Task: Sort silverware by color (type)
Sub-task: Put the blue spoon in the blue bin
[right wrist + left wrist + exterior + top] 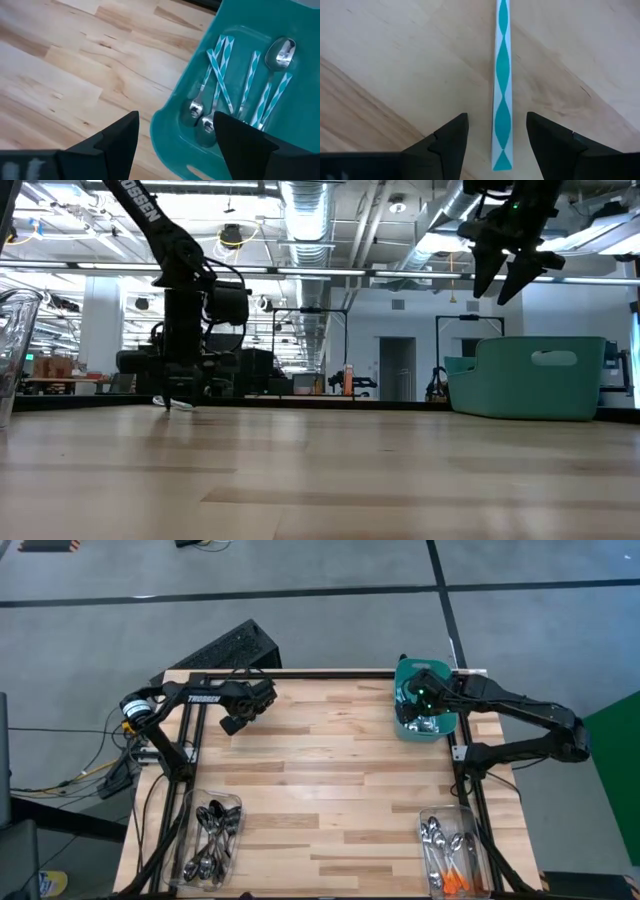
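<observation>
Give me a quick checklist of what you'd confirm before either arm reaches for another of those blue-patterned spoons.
1. Right end effector open: ok, its dark fingers stand apart.
2. Right end effector placed over the teal plastic tub: ok in the high view.
3. Spoons with blue-and-white patterned handles left in the tub: ok, several, some crossing each other.
4. Left end effector open and empty: ok.
5. Single blue-and-white patterned handle lying flat on the wooden table, lined up between the left fingers: ok.
6. Clear plastic bins at the table's near corners ready for this colour: cannot tell.
</observation>
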Controlling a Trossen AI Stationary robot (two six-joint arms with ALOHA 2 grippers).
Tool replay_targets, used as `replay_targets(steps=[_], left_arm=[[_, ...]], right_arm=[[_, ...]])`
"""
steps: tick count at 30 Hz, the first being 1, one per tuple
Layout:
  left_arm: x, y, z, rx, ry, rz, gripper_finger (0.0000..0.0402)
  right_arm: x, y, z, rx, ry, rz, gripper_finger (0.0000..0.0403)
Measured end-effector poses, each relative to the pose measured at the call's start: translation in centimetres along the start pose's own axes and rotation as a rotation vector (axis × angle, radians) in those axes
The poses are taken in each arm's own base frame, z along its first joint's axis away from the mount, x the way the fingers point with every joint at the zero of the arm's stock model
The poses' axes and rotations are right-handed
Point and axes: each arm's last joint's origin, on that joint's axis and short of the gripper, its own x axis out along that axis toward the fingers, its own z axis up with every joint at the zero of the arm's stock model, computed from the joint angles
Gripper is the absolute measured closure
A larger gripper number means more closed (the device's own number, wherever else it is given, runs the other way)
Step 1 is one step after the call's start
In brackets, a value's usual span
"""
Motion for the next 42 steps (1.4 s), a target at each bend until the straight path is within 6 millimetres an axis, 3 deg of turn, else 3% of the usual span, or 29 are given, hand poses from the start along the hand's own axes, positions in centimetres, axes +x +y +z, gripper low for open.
replay_targets(steps=[7,16,21,25,33,39,42], left_arm=[[0.5,0.7,-0.1,-0.02,0.003,0.024,0.0233],[0.5,0.8,-0.2,0.134,0.019,0.031,0.0376],[0.3,0.7,-0.4,0.231,0.031,0.019,0.0374],[-1.0,0.6,-1.1,0.284,0.053,-0.032,0.0358],[-7.2,-1.3,-2.2,0.389,0.044,-0.465,0.0372],[-12.0,-4.0,-3.0,0.877,-0.085,-1.064,0.036],[-14.3,-4.6,-3.6,1.014,-0.088,-1.371,0.0361]], right_arm=[[-0.1,0.4,-0.3,0.0,0.012,0.022,0.0122],[-0.2,0.7,-0.5,-0.014,0.014,0.034,0.0122],[-0.3,1.1,-0.6,-0.009,0.008,0.064,0.0122],[-0.6,1.9,-0.9,-0.034,-0.004,0.117,0.0122],[-0.6,4.2,0.4,-0.037,-0.055,0.397,0.0122],[-1.6,5.6,2.0,-0.023,-0.196,0.596,0.0122],[-2.2,6.2,2.8,-0.035,-0.294,0.678,0.0122]])
